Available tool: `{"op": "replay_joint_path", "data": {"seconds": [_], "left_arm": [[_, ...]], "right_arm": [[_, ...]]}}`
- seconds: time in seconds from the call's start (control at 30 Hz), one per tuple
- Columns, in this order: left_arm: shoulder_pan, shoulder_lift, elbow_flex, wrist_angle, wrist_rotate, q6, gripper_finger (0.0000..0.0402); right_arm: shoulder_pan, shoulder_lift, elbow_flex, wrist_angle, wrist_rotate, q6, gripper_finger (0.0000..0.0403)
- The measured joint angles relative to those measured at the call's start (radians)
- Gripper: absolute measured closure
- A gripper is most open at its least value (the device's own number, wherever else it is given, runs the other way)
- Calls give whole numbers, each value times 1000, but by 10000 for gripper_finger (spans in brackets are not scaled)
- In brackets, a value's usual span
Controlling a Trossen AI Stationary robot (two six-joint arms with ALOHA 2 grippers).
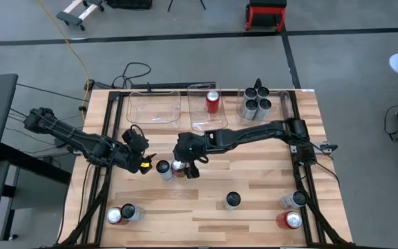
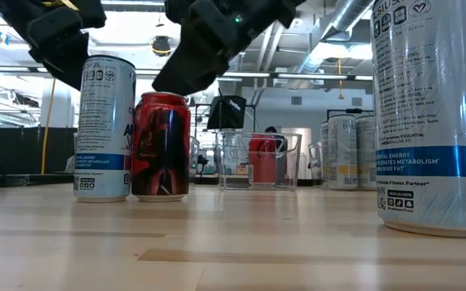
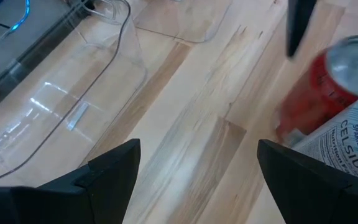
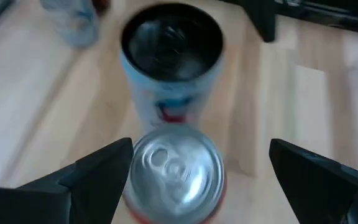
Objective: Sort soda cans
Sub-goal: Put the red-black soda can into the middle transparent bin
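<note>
With the right hand [image 4: 194,171] spread open directly over the red can [image 4: 176,171] mid-worktop, touching a silver can [image 4: 169,62], and the left hand [image 1: 142,163] open beside them: risk of toppling that neighbour on closing.

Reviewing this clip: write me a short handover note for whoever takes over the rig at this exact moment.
Right gripper: open, straddling the red can mid-table, not closed on it.
Left gripper: open, empty, beside the silver can next to that red one.
Done: one red can in the middle clear bin; four silver cans grouped at the back right.
Left: the mid-table pair, front-left pair, lone dark-topped can, front-right pair. Left bin holds nothing.
</note>
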Motion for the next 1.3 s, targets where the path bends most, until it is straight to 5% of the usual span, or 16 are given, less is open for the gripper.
{"op": "replay_joint_path", "data": {"seconds": [0.8, 1.17, 1.3], "left_arm": [[0, 0, -1, 0, -2, -1, 81], [0, 0, -2, -3, -8, -1, 81], [0, 0, -2, -5, -8, -1, 81]], "right_arm": [[-35, -7, -2, -36, -18, 18, 3], [-65, -106, -3, -92, -21, 51, 3], [-60, -136, -2, -93, -98, 91, 3]]}}
